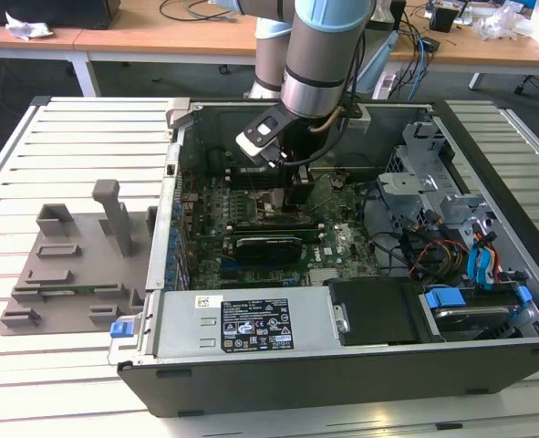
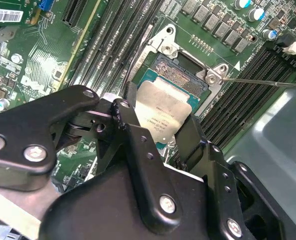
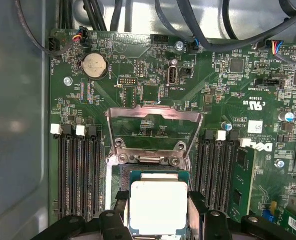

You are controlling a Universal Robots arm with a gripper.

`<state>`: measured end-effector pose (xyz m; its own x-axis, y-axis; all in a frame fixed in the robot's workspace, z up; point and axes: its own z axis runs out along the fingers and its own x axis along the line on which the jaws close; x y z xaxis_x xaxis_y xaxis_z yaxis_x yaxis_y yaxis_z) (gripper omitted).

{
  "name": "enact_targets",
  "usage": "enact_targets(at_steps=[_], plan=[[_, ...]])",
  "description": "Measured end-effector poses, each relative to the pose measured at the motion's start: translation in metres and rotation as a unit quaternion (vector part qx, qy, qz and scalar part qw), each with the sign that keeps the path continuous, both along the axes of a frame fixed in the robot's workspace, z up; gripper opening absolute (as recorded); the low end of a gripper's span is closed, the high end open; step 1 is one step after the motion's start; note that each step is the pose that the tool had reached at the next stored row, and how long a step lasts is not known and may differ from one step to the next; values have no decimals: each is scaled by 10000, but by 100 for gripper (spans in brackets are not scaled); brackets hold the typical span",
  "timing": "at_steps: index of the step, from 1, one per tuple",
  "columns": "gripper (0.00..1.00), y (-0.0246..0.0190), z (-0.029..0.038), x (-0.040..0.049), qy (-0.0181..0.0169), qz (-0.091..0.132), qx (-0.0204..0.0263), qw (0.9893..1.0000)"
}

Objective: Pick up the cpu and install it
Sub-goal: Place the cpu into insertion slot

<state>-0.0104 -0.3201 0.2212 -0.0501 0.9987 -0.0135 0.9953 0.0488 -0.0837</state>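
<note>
The cpu (image 3: 159, 210), a square chip with a silvery-white top and a thin green edge, sits between my two black fingers (image 3: 121, 205) directly over the dark socket (image 3: 158, 174) on the green motherboard. My gripper (image 3: 158, 199) is shut on the cpu's two opposite sides. In the second wrist view the cpu (image 2: 164, 107) lies level on or just above the socket (image 2: 180, 75), with the gripper (image 2: 160, 112) flanking it; whether it is seated I cannot tell. In the exterior view the gripper (image 1: 296, 193) reaches down inside the open computer case (image 1: 488, 365).
The socket's metal load plate (image 3: 153, 125) stands swung open beyond the chip, and its thin lever (image 2: 268, 83) sticks out sideways. Memory slots (image 3: 77, 175) flank the socket. A grey plastic tray (image 1: 68, 265) lies outside the case at the exterior view's left. Cables and drive bays (image 1: 451, 255) crowd the case's right.
</note>
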Motion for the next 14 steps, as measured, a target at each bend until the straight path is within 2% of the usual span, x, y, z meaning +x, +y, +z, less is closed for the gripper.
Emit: enact_targets(at_steps=[7, 8, 9, 14], plan=[[55, 8, -86, -21, 0, 0, 0, 10000], [55, 39, -95, -22, 0, 0, 0, 10000], [55, 52, -110, -32, 0, -2, 1, 10000], [55, 52, -164, -79, 0, -100, -26, 9999]])
